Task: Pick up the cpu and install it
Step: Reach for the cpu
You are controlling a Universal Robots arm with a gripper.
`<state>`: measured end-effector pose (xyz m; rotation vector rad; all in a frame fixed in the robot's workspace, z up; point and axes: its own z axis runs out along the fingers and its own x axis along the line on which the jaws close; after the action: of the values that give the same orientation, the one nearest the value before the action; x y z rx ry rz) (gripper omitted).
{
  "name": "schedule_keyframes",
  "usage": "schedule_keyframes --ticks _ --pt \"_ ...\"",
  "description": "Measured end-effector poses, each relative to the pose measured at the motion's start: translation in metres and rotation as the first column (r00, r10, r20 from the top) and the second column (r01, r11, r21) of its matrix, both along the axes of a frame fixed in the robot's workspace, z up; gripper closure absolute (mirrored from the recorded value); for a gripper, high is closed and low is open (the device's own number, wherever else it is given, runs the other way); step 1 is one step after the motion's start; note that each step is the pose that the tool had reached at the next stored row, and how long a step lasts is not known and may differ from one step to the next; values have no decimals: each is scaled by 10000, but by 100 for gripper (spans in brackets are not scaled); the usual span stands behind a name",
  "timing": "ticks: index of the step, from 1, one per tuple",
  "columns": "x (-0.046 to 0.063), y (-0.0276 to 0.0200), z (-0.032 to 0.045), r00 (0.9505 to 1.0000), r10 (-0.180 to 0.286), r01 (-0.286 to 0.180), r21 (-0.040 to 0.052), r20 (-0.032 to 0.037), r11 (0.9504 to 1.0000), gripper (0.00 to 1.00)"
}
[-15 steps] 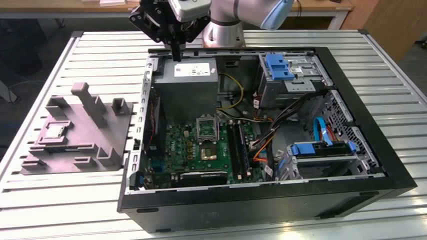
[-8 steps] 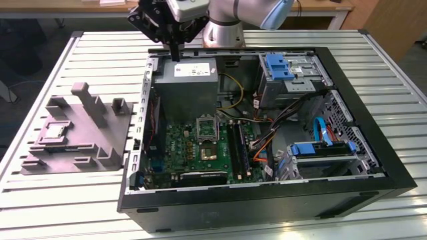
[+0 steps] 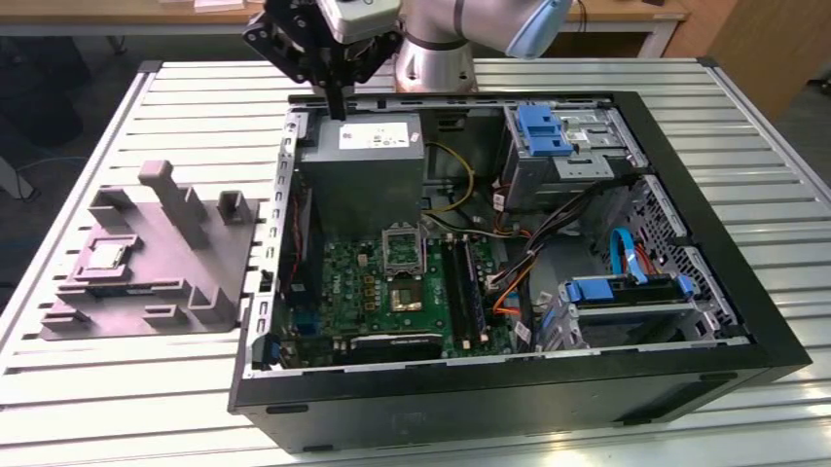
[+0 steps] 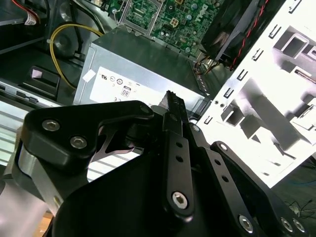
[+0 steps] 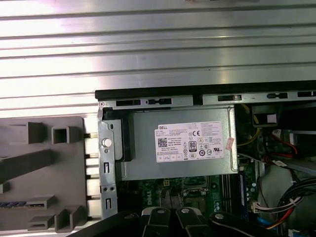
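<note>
Starting at the exterior view's left, the grey holder block point(image 3: 156, 277) sits on the slatted table point(image 3: 117, 107). The cpu point(image 3: 104, 258) lies flat in a recess near the block's left side. It is a small pale-rimmed square, too small for me to make out any markings. In the first wrist view the holder block point(image 5: 44, 168) is cut off at the picture's edge.

Further right, my gripper point(image 3: 338, 109) hangs over the rim of the open computer case point(image 3: 727, 321), well apart from the cpu and just above a corner of the power supply point(image 3: 366, 165). Whether it touches the rim I cannot tell. The claw is drawn fully together with nothing in it; the second wrist view shows the gripper point(image 4: 174, 101) ending in one dark tip. The arm point(image 3: 454, 39) runs out of the exterior view at the top.

Below the power supply lies the green motherboard point(image 3: 389, 302) with the silver socket frame point(image 3: 403, 243) and its dark centre, though I cannot tell how its latch stands. To the right, cables point(image 3: 546, 238) cross over the board's edge and hide it, and blue drive brackets point(image 3: 543, 131) stand beyond them
</note>
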<state>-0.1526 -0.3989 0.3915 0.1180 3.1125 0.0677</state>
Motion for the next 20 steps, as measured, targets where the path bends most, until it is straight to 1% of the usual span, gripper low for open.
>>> schedule_keyframes --ticks 20 --pt "-78 0 -3 10000 0 0 0 0 10000 89"
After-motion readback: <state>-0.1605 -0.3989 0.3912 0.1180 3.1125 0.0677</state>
